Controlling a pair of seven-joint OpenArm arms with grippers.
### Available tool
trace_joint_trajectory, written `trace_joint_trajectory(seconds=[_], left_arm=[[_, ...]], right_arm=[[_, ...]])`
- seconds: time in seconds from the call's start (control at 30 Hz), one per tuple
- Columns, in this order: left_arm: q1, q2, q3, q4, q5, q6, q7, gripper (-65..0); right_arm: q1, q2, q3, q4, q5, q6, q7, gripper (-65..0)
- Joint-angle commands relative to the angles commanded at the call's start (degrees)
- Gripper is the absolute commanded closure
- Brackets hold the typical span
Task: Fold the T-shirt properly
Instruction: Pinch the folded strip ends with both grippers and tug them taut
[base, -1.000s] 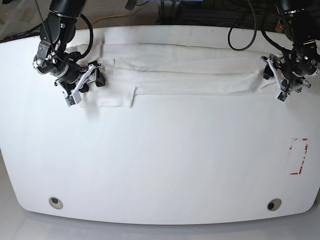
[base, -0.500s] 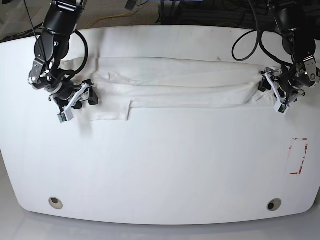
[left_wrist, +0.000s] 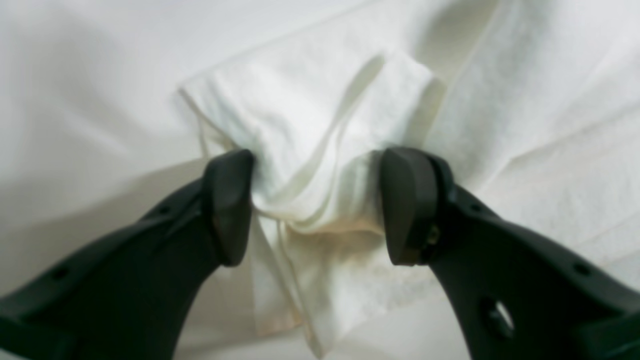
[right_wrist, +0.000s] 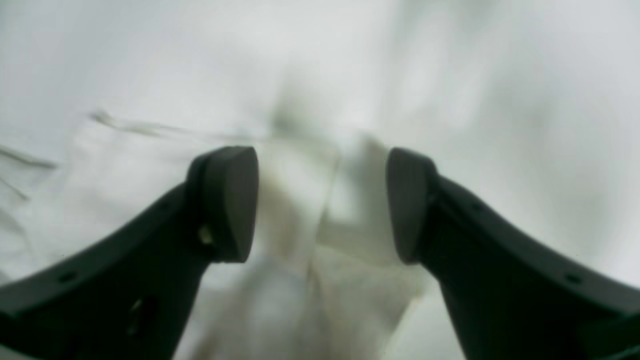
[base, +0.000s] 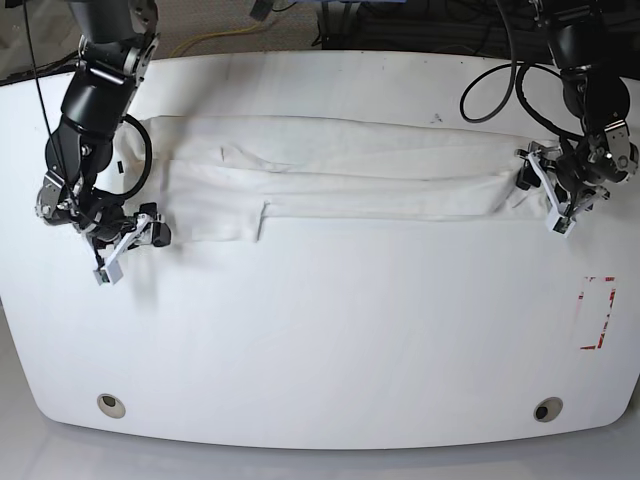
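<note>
With the T-shirt (base: 340, 178) stretched as a long band across the far table (base: 320, 340), your right gripper (base: 135, 240) straddles its left end, fingers spread, and your left gripper (base: 545, 195) straddles the bunched right end, also unclosed; close both before folding.

White T-shirt (base: 340, 180) lies folded in a long band across the table's far side.
</note>
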Motion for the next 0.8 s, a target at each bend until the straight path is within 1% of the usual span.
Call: trace_joint_trajectory(seconds=[0.1, 0.23, 0.3, 0.33, 0.37, 0.43, 0.47, 0.5, 0.57, 0.67, 0.8], left_arm=[[0.0, 0.0, -0.1, 0.0, 0.0, 0.0, 0.0, -37.1], [0.4, -0.1, -0.1, 0.0, 0.0, 0.0, 0.0, -37.1], [1.0, -0.2, -0.1, 0.0, 0.0, 0.0, 0.0, -37.1], [1.0, -0.2, -0.1, 0.0, 0.0, 0.0, 0.0, -37.1], [1.1, -0.1, -0.1, 0.0, 0.0, 0.0, 0.0, -37.1], [1.1, -0.1, -0.1, 0.0, 0.0, 0.0, 0.0, -37.1], [1.1, 0.0, -0.1, 0.0, 0.0, 0.0, 0.0, -37.1], [1.1, 0.0, -0.1, 0.0, 0.0, 0.0, 0.0, -37.1], [1.1, -0.1, -0.1, 0.0, 0.0, 0.0, 0.0, -37.1], [1.1, -0.2, -0.1, 0.0, 0.2, 0.0, 0.0, -37.1], [1.2, -0.2, -0.1, -0.4, 0.3, 0.0, 0.0, -37.1]], right_arm=[[-0.7, -1.8, 0.0, 0.1, -1.1, 0.00, -0.3, -38.2], [-2.1, -2.7, -0.4, 1.3, -0.9, 0.00, -0.3, -37.9], [-2.8, -4.2, -2.6, 2.0, -1.1, 0.00, -0.1, -37.7], [-2.9, -4.3, -3.5, 2.3, -1.1, 0.00, 0.0, -37.6], [-3.1, -4.3, -4.7, 2.6, -1.1, 0.00, 0.0, -35.5], [-3.1, -4.6, -5.5, 2.9, -1.1, 0.00, 0.1, -27.6], [-3.1, -4.6, -5.5, 2.9, -1.1, 0.00, 0.1, -21.6], [-3.1, -4.6, -5.5, 2.9, -1.0, 0.00, 0.1, -13.0], [-3.1, -4.6, -5.5, 4.0, -0.6, 0.00, 0.0, 0.0], [-3.5, -4.7, -5.3, 9.0, -0.4, 0.00, -0.6, 0.0], [-8.2, -4.7, -5.0, 22.4, -0.4, 0.00, -6.3, 0.0]])
